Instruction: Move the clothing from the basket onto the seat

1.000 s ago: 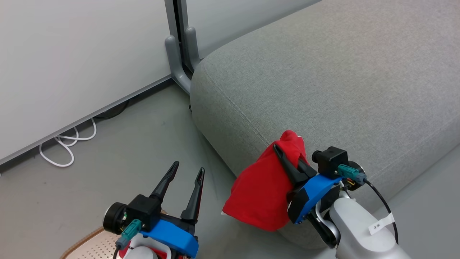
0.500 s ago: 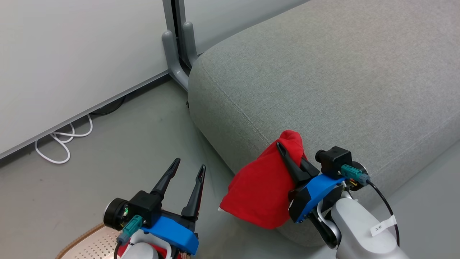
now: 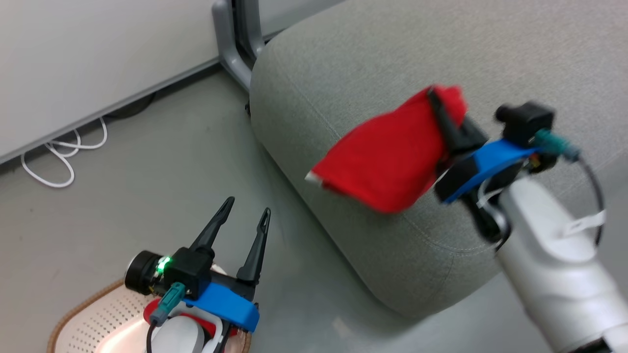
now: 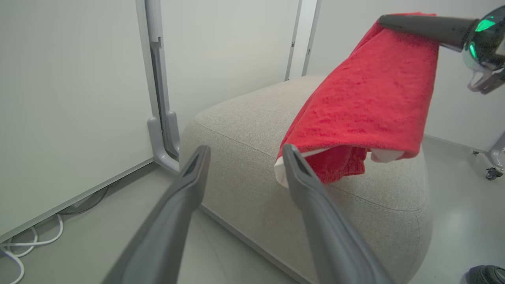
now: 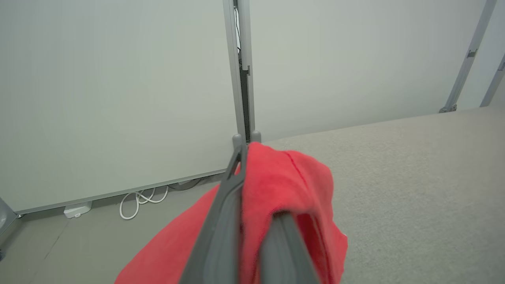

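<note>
The red clothing (image 3: 387, 162) hangs pinched in the right end effector (image 3: 434, 95) above the seat (image 3: 392, 49) corner (left end effector (image 3: 248, 206) released, by the basket (image 3: 98, 318)).

At lower left of the head view, the dark-fingered left gripper (image 3: 248, 206) stands spread, pointing up-frame; at upper right, the right gripper (image 3: 435, 96) clamps a soft red fabric garment (image 3: 387, 166).

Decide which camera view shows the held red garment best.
The left wrist view: the red garment hangs sharp, full-length, white trim showing. The head view blurs it; the right wrist view catches a bunched part.
</note>
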Available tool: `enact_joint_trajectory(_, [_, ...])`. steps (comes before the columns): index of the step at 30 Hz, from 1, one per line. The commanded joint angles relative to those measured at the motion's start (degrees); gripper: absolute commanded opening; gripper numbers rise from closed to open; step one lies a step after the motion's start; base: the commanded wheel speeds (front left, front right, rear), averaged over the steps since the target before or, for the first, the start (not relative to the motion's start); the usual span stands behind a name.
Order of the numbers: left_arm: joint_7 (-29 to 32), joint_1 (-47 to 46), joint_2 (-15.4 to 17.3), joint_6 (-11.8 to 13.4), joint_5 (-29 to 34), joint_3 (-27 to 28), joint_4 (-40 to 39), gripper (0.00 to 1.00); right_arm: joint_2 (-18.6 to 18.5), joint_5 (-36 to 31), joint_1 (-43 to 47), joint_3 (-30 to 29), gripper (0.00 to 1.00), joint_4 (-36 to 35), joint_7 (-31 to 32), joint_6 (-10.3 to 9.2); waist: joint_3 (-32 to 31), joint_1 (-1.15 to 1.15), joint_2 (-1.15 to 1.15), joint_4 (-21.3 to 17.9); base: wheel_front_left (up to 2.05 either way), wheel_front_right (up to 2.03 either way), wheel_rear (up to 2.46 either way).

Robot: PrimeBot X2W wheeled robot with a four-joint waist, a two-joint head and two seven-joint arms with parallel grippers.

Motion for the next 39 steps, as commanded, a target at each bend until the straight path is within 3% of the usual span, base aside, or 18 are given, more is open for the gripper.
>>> enact_joint_trajectory(1, [-0.28,-1.63,0.74,-0.43,0.39,-0.7,-0.45,1.0,-1.78,0.32,-2.99,-1.0,0.0,0.15,-0.16,0.01,2.81,0.0,0.0,1.33,0.0,0.0,0.0])
enact_joint_trajectory(15, [0.05,-10.89,5.71,-0.36,3.37,-3.1,-6.76,1.0,-16.87,-2.81,-16.19,-17.74,0.0,-0.8,-0.82,0.01,19.33,0.0,0.0,7.7,0.0,0.0,0.0])
enact_joint_trajectory(24, [2.08,-11.38,10.07,-0.05,4.07,-2.45,-13.38,1.0,-14.07,-7.38,-12.47,-28.81,0.0,1.06,-0.89,0.01,26.02,0.0,0.0,7.92,0.0,0.0,0.0])
enact_joint_trajectory(32, [2.93,-10.44,11.3,0.45,3.79,-2.64,-15.74,1.0,-10.09,-10.34,-10.21,-31.43,0.0,4.8,-0.89,0.01,26.75,0.0,0.0,8.01,0.0,0.0,0.0])
enact_joint_trajectory(39, [3.2,-10.69,11.47,0.7,3.34,-2.84,-15.66,1.0,-9.49,-11.32,-10.22,-31.78,0.0,5.64,-0.89,0.01,26.43,0.0,0.0,7.76,0.0,0.0,0.0])
